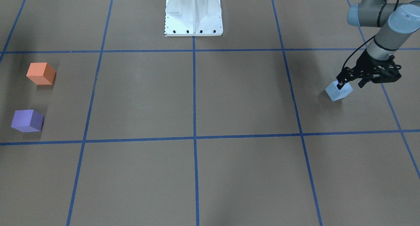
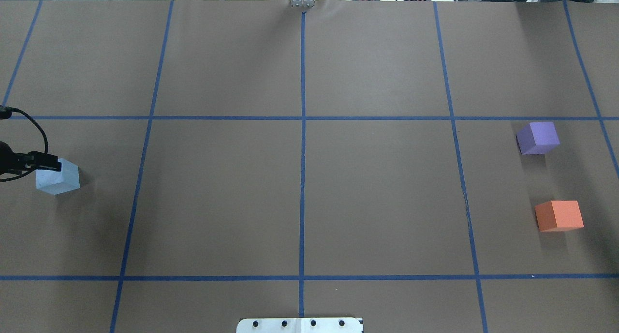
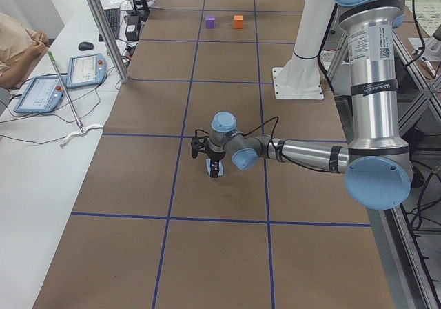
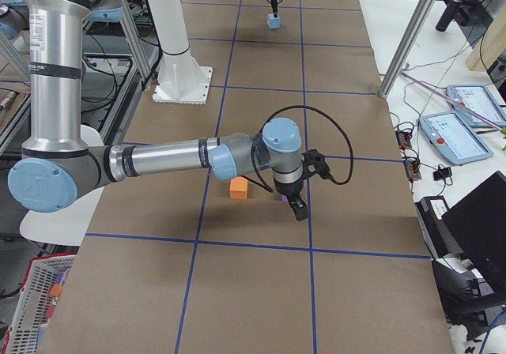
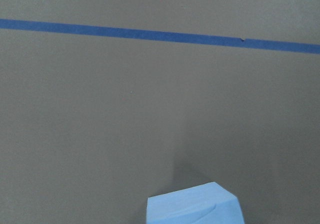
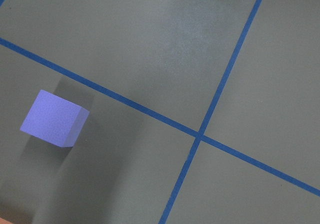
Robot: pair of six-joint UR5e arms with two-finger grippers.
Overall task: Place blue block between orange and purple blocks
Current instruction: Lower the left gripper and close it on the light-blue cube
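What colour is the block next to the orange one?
Purple block, seen best in the overhead exterior view.

Surroundings only: brown worktop (image 2: 377, 202) marked with a blue tape grid (image 2: 302, 178).
A white side bench (image 3: 27, 185) ran along the worktop's edge. On it lay the near teach pendant (image 3: 40, 94), just beside the far teach pendant (image 3: 85, 70), with a black mouse (image 3: 85, 45) beyond. An aluminium post (image 3: 105, 30) stood at the worktop edge. A red basket (image 4: 24, 306) sat off the worktop.

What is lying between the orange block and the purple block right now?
Nothing: the overhead view shows only bare table between the orange block and purple block. The blue block sits far across the table.
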